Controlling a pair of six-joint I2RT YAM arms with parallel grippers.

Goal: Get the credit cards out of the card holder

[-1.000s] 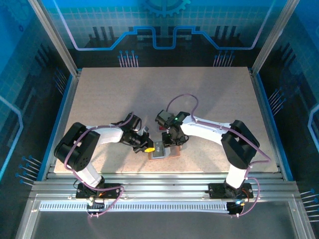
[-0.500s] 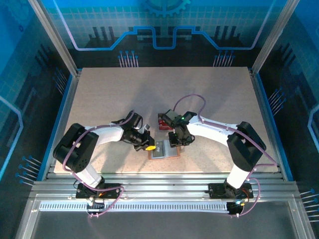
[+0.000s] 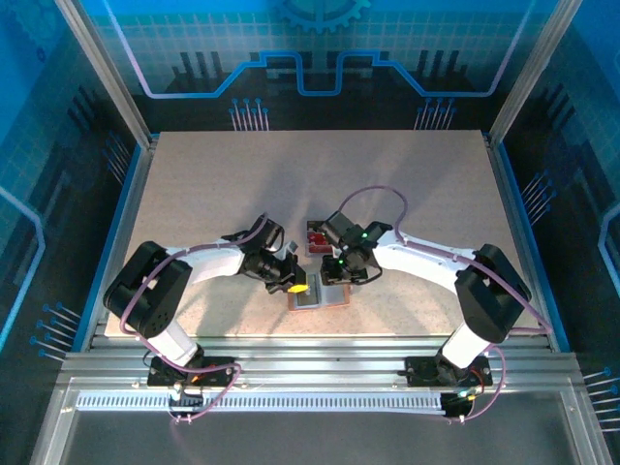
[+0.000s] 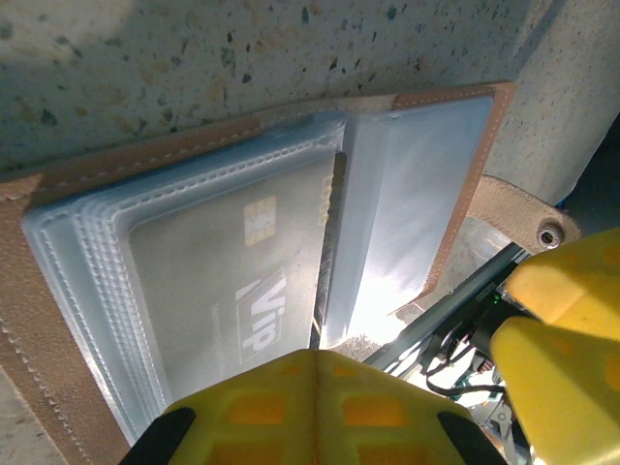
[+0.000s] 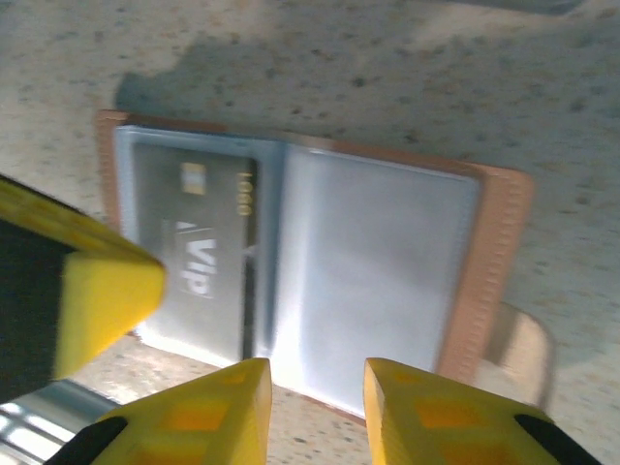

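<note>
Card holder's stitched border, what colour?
Tan-brown border on the card holder; best in right wrist view.

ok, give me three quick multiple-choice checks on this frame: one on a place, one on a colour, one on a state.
1. Where is the red card?
A. On the table, beyond the card holder
B. Inside the card holder
C. Under the card holder

2. What colour is the card holder's border?
A. Black
B. Green
C. Tan-brown

3. How is the card holder lying?
A. Folded and snapped shut
B. Open flat
C. Standing on edge

Answers:
1 A: the top view shows it on the bare table, on the far side of the holder.
2 C: both wrist views show a tan stitched edge.
3 B: it lies spread flat, with the snap tab loose at its side.
</note>
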